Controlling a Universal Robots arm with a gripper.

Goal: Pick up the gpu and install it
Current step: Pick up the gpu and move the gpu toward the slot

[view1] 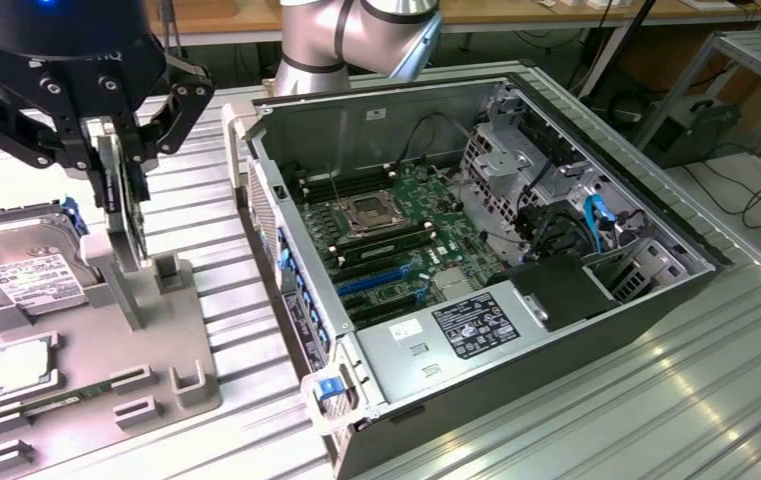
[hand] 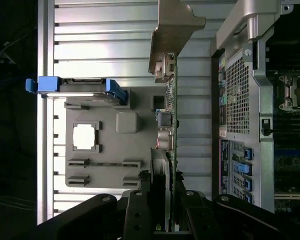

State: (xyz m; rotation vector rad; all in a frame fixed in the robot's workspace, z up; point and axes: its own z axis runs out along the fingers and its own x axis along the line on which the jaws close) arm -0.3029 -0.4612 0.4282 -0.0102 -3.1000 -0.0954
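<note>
The exterior view looks down at a slant across the desk [view1: 700, 400], close by the jaws, the open computer case [view1: 353, 120] beside them. The wrist view looks straight down past the jaws along the gpu [hand: 170, 125]. Both share the grey fixture [view1: 100, 340] below the jaws

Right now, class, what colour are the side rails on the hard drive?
Blue. The side rails on the hard drive show best in the wrist view.

A ribbed, silvery metal surface [view1: 647, 400] [hand: 105, 30] runs across the exterior view. Two things rest directly on it: a flat grey fixture tray [view1: 153, 380] [hand: 110, 150] at the lower left of the frame, and just beside it an open computer case [view1: 554, 400] [hand: 235, 90] lying on its side across the middle, its interior facing up.
</note>
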